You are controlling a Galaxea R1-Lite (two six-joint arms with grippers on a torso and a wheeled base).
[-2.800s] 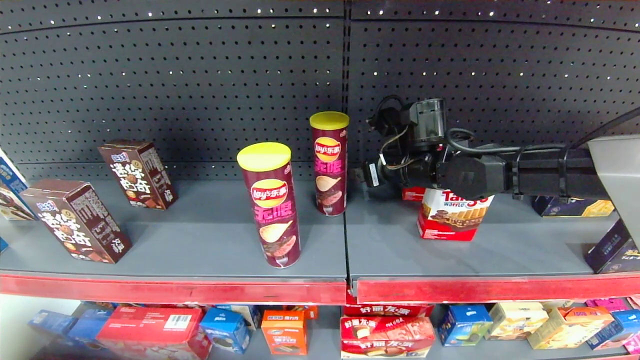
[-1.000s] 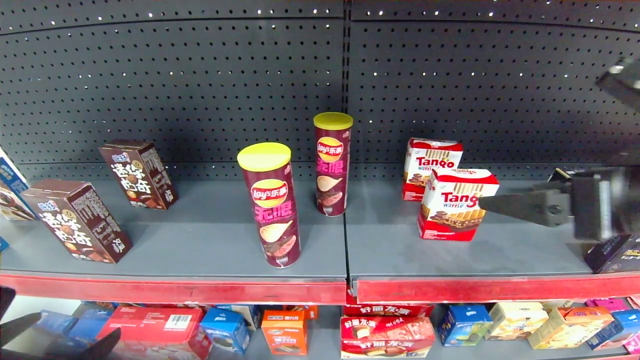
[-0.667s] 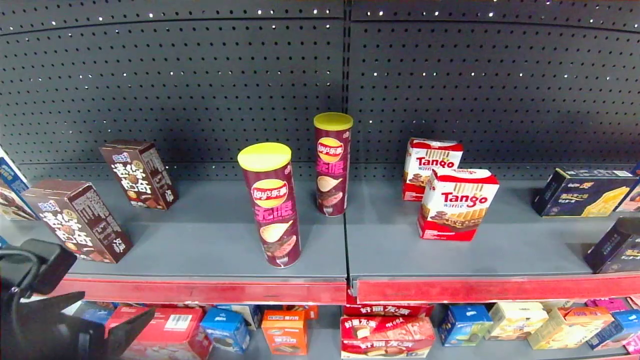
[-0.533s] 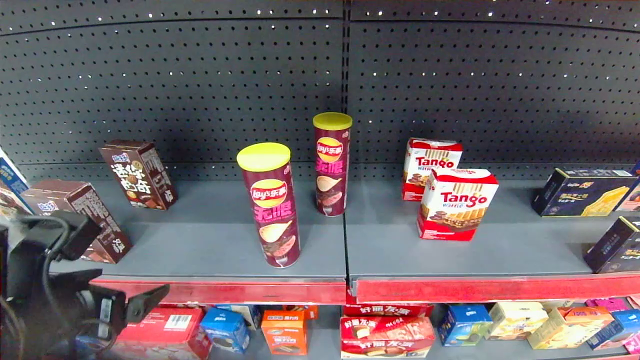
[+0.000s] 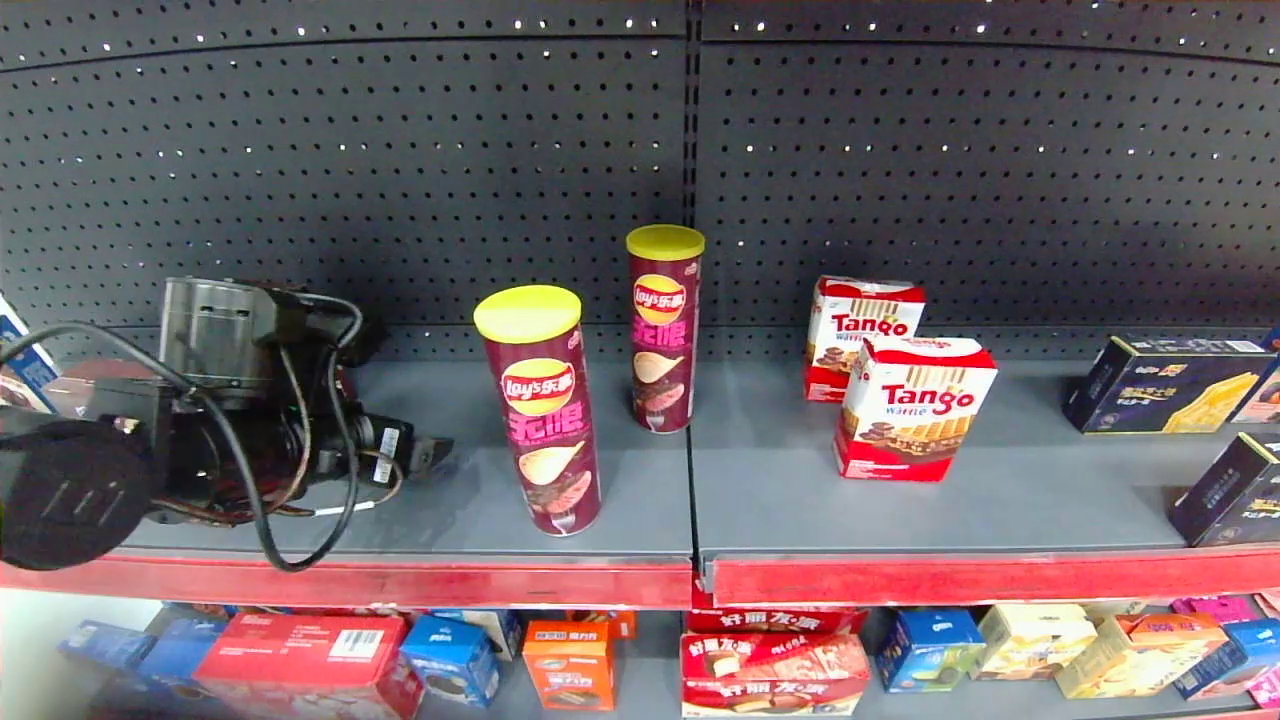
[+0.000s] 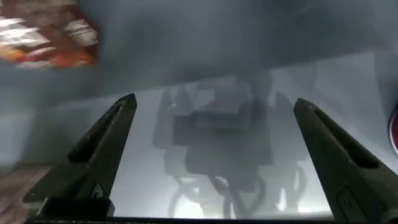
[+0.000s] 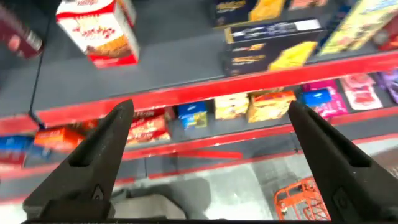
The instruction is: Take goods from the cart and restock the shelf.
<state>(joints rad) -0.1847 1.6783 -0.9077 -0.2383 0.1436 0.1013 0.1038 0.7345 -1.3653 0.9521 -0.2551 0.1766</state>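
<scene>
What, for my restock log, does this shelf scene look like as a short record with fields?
shelf: grey metal shelf, red front edge
front maroon cylindrical chip can: upright, yellow lid, near the edge
rear maroon cylindrical chip can: upright, yellow lid, by the back panel
front red-and-white wafer box: upright
rear red-and-white wafer box: upright, behind it
left claw: open, empty, low over the shelf, left of the front can
right claw: open, empty, out before the shelf's edge

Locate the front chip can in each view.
Head view: front chip can stands centre-left on the shelf, just past the left gripper.
Left wrist view: probably the maroon sliver at the picture's edge.
Right wrist view: maroon shape at the edge, beside the wafer box.
Shared landmark: that wafer box.
</scene>
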